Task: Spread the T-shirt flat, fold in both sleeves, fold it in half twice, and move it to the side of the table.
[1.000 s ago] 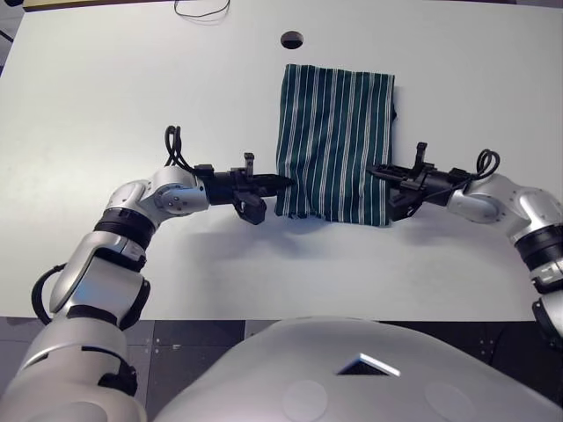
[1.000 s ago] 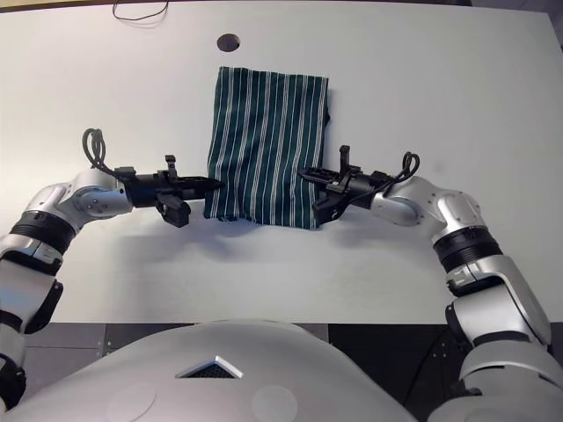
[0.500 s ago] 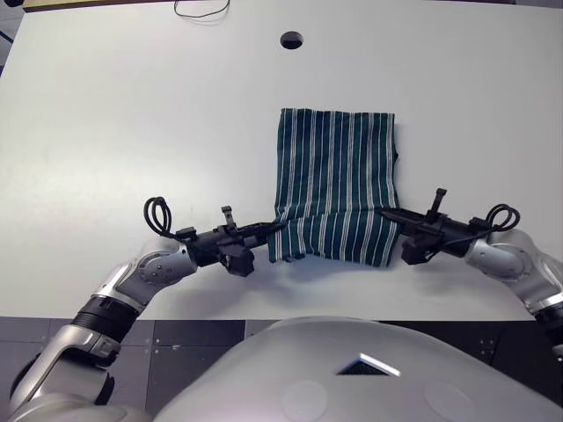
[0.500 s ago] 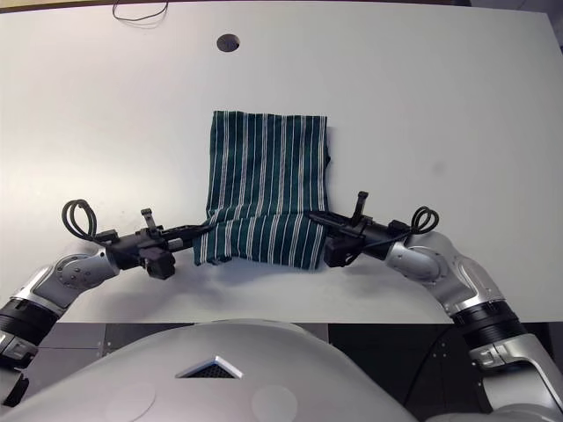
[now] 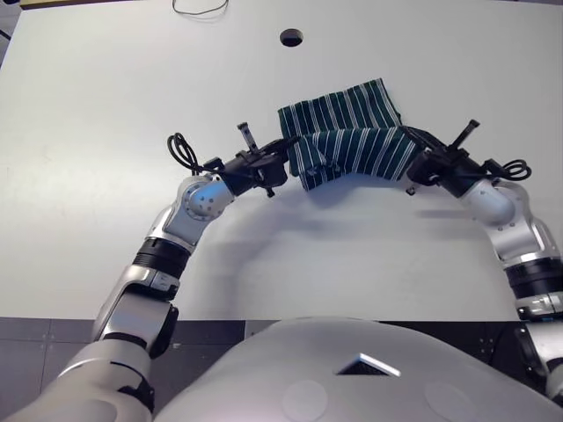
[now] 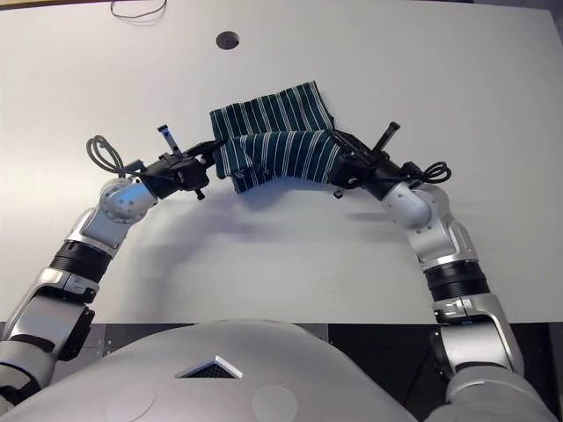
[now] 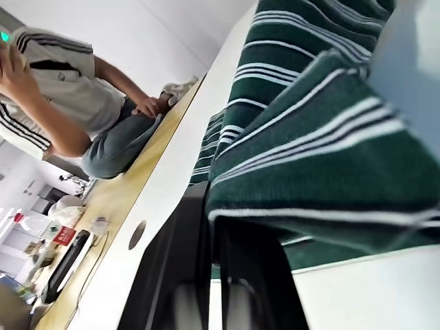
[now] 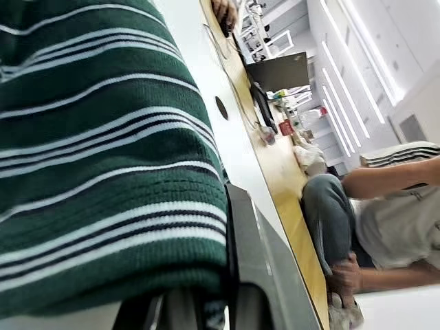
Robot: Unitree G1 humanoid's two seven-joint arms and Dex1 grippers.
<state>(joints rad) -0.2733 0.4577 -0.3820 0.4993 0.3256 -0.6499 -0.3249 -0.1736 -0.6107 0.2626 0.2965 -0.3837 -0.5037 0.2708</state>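
The left gripper (image 5: 283, 149) is clamped tight on the left corner of the shirt (image 5: 352, 132), and in the left wrist view its dark fingers (image 7: 180, 275) press together on the striped hem with no gap showing between them. The right gripper (image 5: 412, 158) is likewise closed on the shirt's right corner; in the right wrist view a finger (image 8: 251, 261) lies flat against the hem where the cloth rolls over it. Both grippers hold their corners above the table (image 5: 114, 97), roughly level with each other, so the gripped edge hangs between them in a shallow sag and casts a shadow on the white surface just beneath. Behind that raised edge the shirt doubles over on itself, green with thin white stripes, and its far part lies on the table, tilted a little so that the right far corner sits farther back than the left. The shirt sits around the middle of the table, slightly to the right. Farther back, well apart from the shirt, are a round hole (image 5: 291, 38) in the tabletop and a thin cable (image 5: 201, 10) at the far edge.
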